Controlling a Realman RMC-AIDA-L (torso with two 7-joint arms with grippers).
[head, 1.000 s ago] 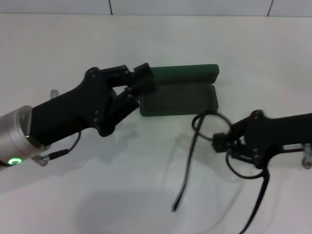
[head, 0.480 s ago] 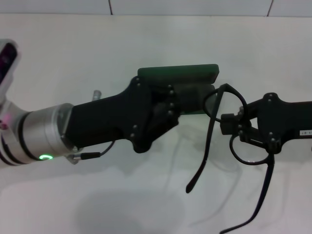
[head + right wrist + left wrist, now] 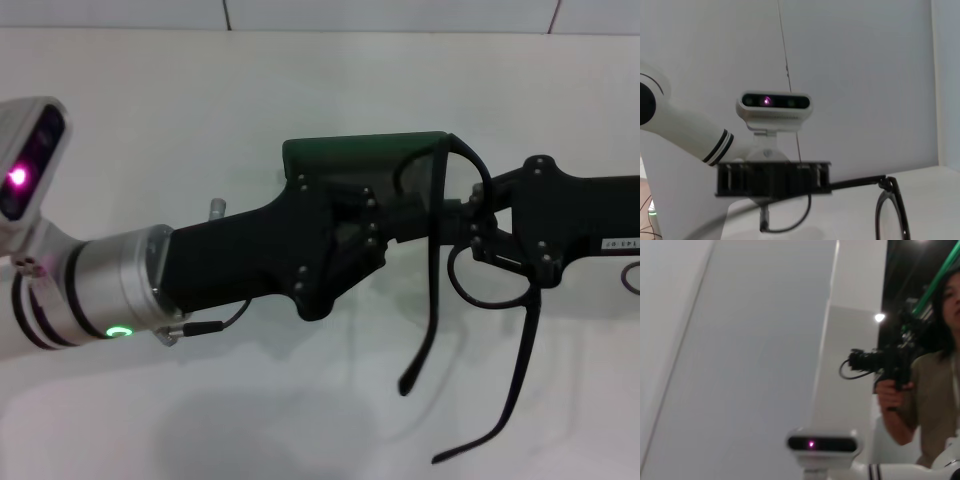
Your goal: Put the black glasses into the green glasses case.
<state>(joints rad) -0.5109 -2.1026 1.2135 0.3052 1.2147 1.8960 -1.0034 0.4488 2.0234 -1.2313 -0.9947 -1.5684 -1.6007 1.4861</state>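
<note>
The green glasses case (image 3: 350,156) lies open at the table's middle, its lid standing at the back. My left gripper (image 3: 380,228) reaches in from the left and covers the case's lower half. My right gripper (image 3: 468,226) comes in from the right and is shut on the front of the black glasses (image 3: 432,290). It holds them just at the case's right end, one lens over the case and both temple arms hanging toward me. One lens rim also shows in the right wrist view (image 3: 891,187).
The white table (image 3: 200,100) runs back to a tiled wall. The left wrist view shows a person holding a camera (image 3: 880,360). The right wrist view shows the left arm's wrist camera (image 3: 774,105).
My left arm has pushed right, from beside the case to over its lower half. My right gripper has carried the glasses up, near the case's right end.
</note>
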